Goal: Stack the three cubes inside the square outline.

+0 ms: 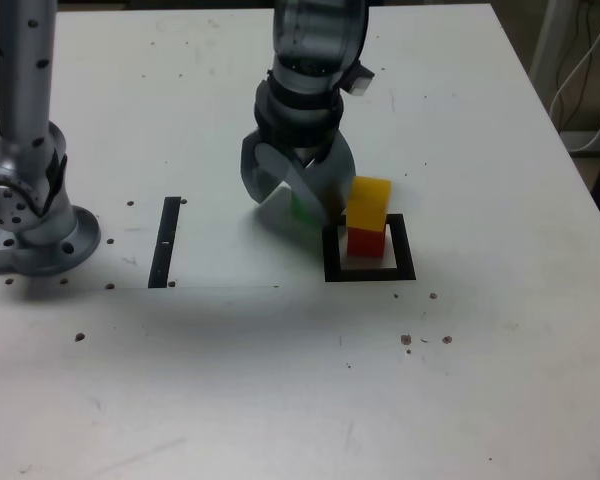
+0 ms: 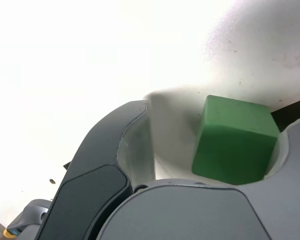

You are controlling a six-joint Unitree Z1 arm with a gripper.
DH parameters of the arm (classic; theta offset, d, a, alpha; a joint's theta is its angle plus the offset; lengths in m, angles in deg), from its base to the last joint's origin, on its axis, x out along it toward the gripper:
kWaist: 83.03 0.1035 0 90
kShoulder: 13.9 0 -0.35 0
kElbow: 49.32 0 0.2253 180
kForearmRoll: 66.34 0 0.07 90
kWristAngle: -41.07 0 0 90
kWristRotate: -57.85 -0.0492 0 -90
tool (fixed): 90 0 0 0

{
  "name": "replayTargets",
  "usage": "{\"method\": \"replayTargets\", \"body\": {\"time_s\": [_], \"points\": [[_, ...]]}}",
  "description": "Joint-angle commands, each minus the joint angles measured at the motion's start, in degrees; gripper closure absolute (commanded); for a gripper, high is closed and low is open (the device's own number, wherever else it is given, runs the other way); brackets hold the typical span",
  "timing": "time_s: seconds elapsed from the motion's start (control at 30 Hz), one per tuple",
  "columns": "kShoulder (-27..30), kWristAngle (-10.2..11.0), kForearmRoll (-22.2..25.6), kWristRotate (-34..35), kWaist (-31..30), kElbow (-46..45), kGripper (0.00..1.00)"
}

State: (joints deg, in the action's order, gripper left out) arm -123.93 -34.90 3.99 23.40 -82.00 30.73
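A yellow cube (image 1: pixel 369 203) sits on a red cube (image 1: pixel 366 241) inside the black square outline (image 1: pixel 404 270). Just to the exterior view's left of that stack, the green cube (image 1: pixel 302 208) rests on the white table, mostly hidden behind my gripper (image 1: pixel 295 205). In the wrist view the green cube (image 2: pixel 234 140) lies between the jaws of my gripper (image 2: pixel 215 117). One dark finger (image 2: pixel 115 150) stands clear of it with a gap of table showing. The other finger (image 2: pixel 292 145) is close against the cube's far side. The jaws are open around the cube.
A narrow black strip (image 1: pixel 165 242) lies on the table at the exterior view's left. The arm's metal base (image 1: pixel 30 220) stands at the far left edge. Small dark specks dot the table top. White cables (image 1: pixel 590 70) hang off the back right corner.
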Motion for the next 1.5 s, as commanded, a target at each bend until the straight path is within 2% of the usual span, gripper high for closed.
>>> {"method": "replayTargets", "body": {"time_s": [0.0, 0.4, 0.73, 1.03, 1.33, 1.47], "points": [[-1.3, 0.1, 0.0, 0.1, 0.2, -0.4, 0.2], [-1.3, 0.9, 0.8, 2.2, 0.6, -0.5, 0.55], [-0.4, 0.9, 0.9, 2.6, 1.4, -0.5, 0.73], [1.1, 0.8, 2.3, 3.5, 1.4, -0.4, 0.76], [3.9, -0.8, 12.9, 6.7, 1.5, 7.0, 0.76], [5.3, -0.9, 17.3, 7.4, 1.3, 9.8, 0.76]]}}
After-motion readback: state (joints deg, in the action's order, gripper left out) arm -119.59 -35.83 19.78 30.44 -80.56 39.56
